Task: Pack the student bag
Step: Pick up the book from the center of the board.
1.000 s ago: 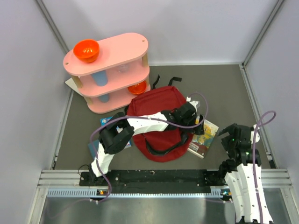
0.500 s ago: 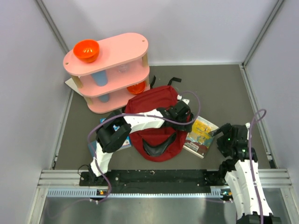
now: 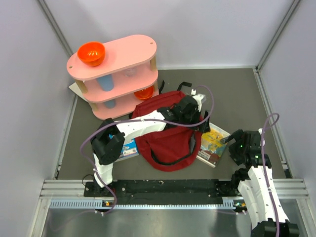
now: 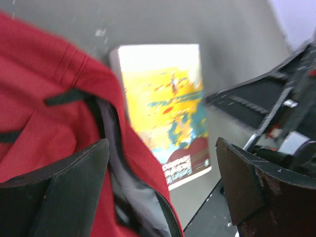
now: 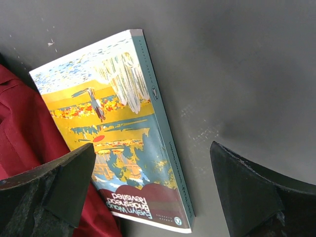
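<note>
Farther back now, we are hovering our left gripper [image 4: 160, 163] wide over the student bag [image 3: 165, 143], right gripper [image 5: 153, 173] wide above the book [image 5: 113, 143].

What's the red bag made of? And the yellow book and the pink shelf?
The bag looks like woven cloth: it slumps, with stitched seams. The book looks like paper with a printed cover. The shelf seems smooth painted wood or plastic; hard to tell.
</note>
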{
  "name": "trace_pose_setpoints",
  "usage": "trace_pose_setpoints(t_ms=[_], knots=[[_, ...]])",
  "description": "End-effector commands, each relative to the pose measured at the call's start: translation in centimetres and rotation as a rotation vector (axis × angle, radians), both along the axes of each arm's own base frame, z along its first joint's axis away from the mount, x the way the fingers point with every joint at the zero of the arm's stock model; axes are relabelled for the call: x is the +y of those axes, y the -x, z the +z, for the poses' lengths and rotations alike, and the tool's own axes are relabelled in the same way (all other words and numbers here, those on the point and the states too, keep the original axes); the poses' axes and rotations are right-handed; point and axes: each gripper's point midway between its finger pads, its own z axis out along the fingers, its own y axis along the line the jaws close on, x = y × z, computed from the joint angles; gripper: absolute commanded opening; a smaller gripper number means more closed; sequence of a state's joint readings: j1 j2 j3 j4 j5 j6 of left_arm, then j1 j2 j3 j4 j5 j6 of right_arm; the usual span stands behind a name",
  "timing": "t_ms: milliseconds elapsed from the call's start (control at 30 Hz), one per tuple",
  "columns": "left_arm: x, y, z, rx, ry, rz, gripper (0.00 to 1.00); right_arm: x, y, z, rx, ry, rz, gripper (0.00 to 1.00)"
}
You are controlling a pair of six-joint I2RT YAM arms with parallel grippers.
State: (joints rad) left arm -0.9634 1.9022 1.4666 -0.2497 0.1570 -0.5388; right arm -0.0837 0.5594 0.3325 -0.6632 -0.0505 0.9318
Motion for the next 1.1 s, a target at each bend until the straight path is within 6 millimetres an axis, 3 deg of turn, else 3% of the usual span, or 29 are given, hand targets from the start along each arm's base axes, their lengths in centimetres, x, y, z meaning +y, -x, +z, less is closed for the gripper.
trace_pose_setpoints(t_ms=[0,33,100,133,333,633,867,900,967,1000,1067], knots=[[-3.3,-1.5,5.5,-0.083,0.167,-0.077,0.93,-1.1,-1.5,1.9,-0.068,0.033,-0.050,0.98],[-3.7,-1.5,4.3,-0.051,0.161,-0.085,0.93,-1.2,-1.5,1.9,-0.069,0.034,-0.054,0.98],[-4.5,-1.9,4.2,-0.032,0.188,-0.083,0.93,-1.1,-1.6,2.0,-0.073,0.031,-0.056,0.98],[-4.8,-2.0,3.2,-0.010,0.187,-0.086,0.93,-1.2,-1.6,2.0,-0.073,0.028,-0.061,0.98],[-6.7,-3.0,2.4,0.070,0.264,-0.106,0.91,-1.1,-1.4,1.7,-0.075,0.014,-0.077,0.98],[-8.1,-1.8,3.6,0.113,0.351,-0.190,0.89,-1.1,-1.2,1.5,-0.086,0.006,-0.086,0.98],[-8.0,-2.3,7.5,0.030,0.384,-0.166,0.92,-1.0,-1.0,1.6,-0.100,-0.003,-0.096,0.98],[-8.2,-2.6,6.1,0.055,0.353,-0.155,0.92,-1.0,-1.1,1.9,-0.116,-0.007,-0.102,0.98],[-8.7,-2.9,5.6,0.092,0.333,-0.154,0.92,-1.3,-0.9,1.8,-0.114,0.003,-0.123,0.98],[-9.0,-2.9,3.3,0.148,0.302,-0.141,0.92,-1.5,-0.9,2.0,-0.126,0.008,-0.130,0.98],[-9.4,-3.0,2.3,0.197,0.281,-0.128,0.89,-1.6,-0.6,2.0,-0.126,0.014,-0.140,0.98]])
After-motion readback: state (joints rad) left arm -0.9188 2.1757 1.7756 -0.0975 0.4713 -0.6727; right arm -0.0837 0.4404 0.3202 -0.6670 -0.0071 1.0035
